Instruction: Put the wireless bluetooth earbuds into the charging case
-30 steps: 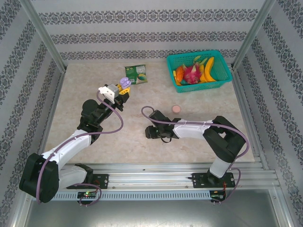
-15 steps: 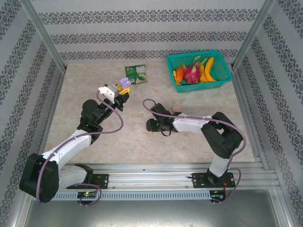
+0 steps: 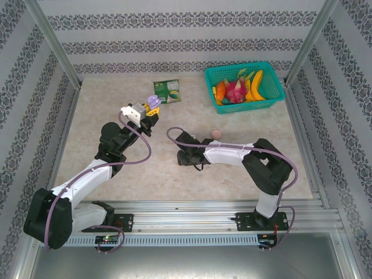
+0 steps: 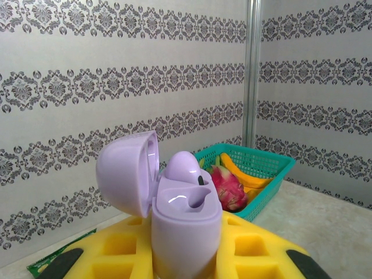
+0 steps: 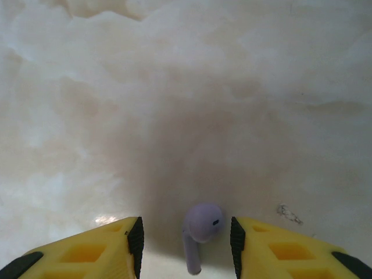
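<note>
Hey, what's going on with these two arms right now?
The left gripper holds a lavender case up off the table, lid open, with one earbud seated inside. The right gripper is down at the table, jaws open on either side of a second lavender earbud, not closed on it. A small round pink object lies nearby.

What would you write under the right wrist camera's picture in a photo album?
A lavender earbud lies on the pale marbled table between the right arm's open yellow jaws.
</note>
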`<state>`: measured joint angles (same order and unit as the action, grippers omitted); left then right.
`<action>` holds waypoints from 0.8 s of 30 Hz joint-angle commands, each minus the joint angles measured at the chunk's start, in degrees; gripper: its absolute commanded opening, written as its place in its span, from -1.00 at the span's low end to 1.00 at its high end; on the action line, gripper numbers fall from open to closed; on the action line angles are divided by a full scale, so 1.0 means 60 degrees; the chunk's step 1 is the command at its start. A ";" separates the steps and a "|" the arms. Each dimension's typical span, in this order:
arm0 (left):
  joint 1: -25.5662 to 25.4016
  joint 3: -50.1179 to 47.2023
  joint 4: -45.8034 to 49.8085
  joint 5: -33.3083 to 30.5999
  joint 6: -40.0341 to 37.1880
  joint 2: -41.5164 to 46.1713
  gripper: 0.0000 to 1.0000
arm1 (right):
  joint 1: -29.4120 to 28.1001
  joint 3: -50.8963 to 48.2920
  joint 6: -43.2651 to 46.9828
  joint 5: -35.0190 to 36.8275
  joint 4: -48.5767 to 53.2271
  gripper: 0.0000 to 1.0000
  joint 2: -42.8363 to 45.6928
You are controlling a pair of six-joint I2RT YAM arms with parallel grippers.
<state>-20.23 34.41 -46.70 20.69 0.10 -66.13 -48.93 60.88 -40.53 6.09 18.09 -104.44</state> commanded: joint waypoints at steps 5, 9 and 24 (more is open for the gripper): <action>0.0112 0.0100 -0.0336 -0.0093 0.0050 0.0164 -1.00 | -0.0246 0.0602 -0.0803 0.1066 0.0996 -0.11 -0.0710; 0.0118 0.0078 -0.0376 -0.0108 0.0050 0.0152 -1.00 | -0.0340 0.0750 -0.1000 0.1212 0.1125 -0.17 -0.0963; 0.0112 -0.0002 -0.0491 -0.0143 0.0115 0.0156 -1.00 | -0.0912 0.1363 -0.1370 0.1997 0.1964 -0.30 -0.1514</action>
<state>-20.23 34.39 -46.72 20.27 0.10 -66.13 -53.43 68.64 -47.16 17.39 26.85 -110.72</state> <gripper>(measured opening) 0.206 0.355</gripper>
